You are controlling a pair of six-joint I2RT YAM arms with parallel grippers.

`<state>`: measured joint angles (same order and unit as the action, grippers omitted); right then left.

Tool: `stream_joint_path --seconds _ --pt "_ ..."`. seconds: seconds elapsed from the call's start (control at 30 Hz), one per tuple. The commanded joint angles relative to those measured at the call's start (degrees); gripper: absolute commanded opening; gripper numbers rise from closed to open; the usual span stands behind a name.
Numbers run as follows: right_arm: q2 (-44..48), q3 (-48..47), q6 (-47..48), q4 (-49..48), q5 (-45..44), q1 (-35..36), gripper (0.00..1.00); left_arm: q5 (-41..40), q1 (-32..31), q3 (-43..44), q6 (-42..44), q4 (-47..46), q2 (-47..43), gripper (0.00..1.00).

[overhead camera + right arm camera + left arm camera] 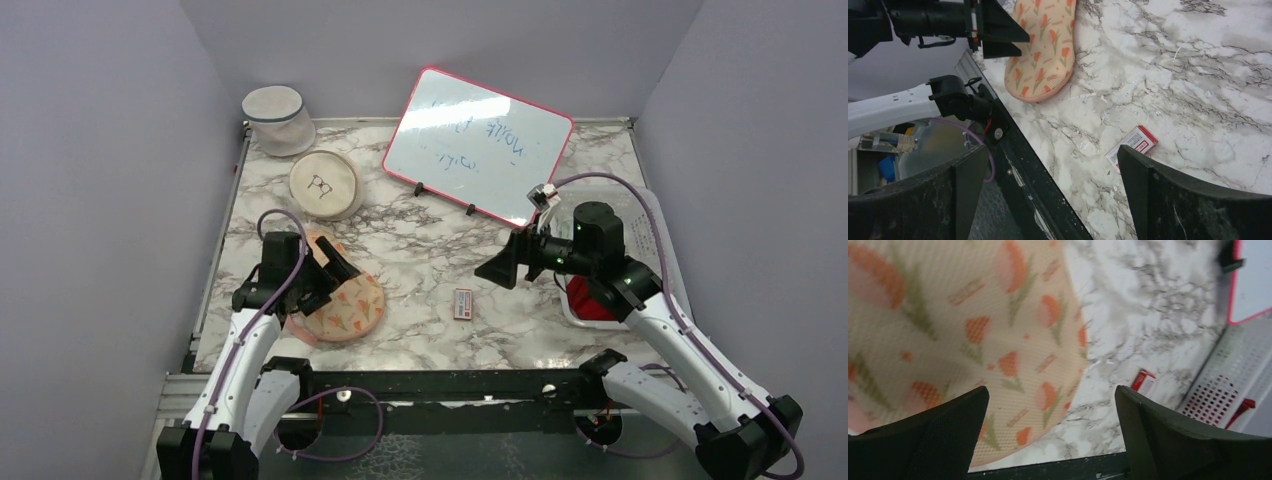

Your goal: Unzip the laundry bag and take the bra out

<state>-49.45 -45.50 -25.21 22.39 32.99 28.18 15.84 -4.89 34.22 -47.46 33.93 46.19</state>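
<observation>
The marble worktop [420, 250] carries a propped whiteboard [478, 145] at the back and, near the left arm's base, the bag [345, 308], lying flat with the bra [973, 325] inside it, its peach print showing through the mesh; I cannot find the zipper pull. The left tool [338, 268] hangs just above the bag, jaws spread wide and grasping nothing, probably placed to seek that pull; the right tool [500, 262], likewise released and empty, hovers over bare marble right of centre, likely waiting to pin the bag; a small red-and-white box [462, 303] lies between them.
</observation>
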Motion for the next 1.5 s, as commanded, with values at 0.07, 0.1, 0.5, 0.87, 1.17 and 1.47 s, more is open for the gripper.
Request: stream_joint_path --seconds 0.07,0.1,0.5,0.87,1.17,1.47 --pt "0.43 1.39 -1.41 -4.11 3.65 0.36 1.00 -10.41 0.03 -6.01 -8.17 7.28 -3.18 0.93" --pt "0.51 1.63 -1.55 -4.32 3.86 0.42 1.00 -9.80 -0.01 -7.05 -8.39 5.51 -3.46 0.93" --pt "0.29 1.70 -2.43 -4.27 3.93 0.39 1.00 -6.19 -21.22 -10.00 -22.18 -26.61 10.11 0.95" --pt "-1.06 1.32 -2.39 -3.46 3.77 0.47 1.00 -8.84 -27.75 5.11 -9.73 -28.09 17.07 0.97" --pt "-4.60 2.26 -3.08 -6.66 5.10 0.58 1.00 -16.06 -28.16 12.51 11.42 -11.21 19.05 0.99" --pt "-5.07 -1.63 0.67 -1.35 0.94 0.72 1.00 -41.59 -34.95 30.53 3.74 8.19 41.44 0.99"
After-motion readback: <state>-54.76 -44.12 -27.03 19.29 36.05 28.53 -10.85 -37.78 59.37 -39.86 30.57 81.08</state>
